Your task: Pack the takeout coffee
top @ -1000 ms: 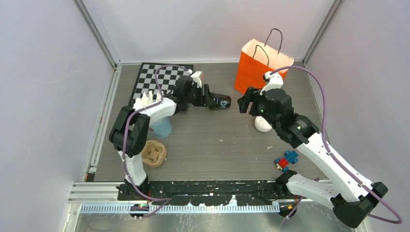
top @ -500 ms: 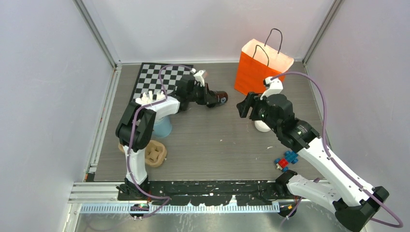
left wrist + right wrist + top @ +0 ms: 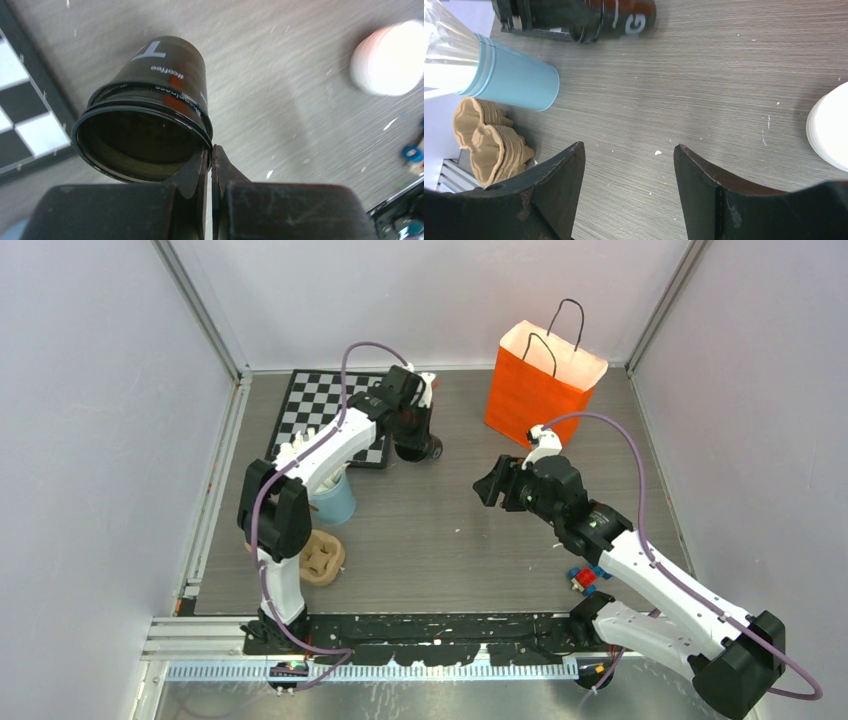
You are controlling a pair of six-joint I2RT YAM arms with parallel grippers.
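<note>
- A tan ruffled piece (image 3: 318,558) lay near the left edge of the worktop (image 3: 450,540), where it had been a second earlier
- Just behind it the light-blue cup (image 3: 335,500) stuffed with white sticks stood unmoved, partly under the left arm
- The chessboard (image 3: 325,405) lay flat at the far left
- The left hand (image 3: 210,151), half open a second before, had closed, its fingers pinched on the rim wall of the black cup (image 3: 165,75)
- That cup had earlier pointed sideways towards the right arm out over the middle; it now hung below the left hand just off the chessboard's right edge, mouth up towards the wrist, base tilted down; whether the base touched the worktop could not be told
- The right hand (image 3: 629,147) had drawn nearer and slightly left, stayed wide open with nothing between its fingers, and was well apart from the cup
- A white round object (image 3: 830,131) sat on the worktop beside the right hand
- The orange bag (image 3: 535,390) stood open at the far right, unmoved
- Blue and red blocks (image 3: 590,575) lay by the right arm
</note>
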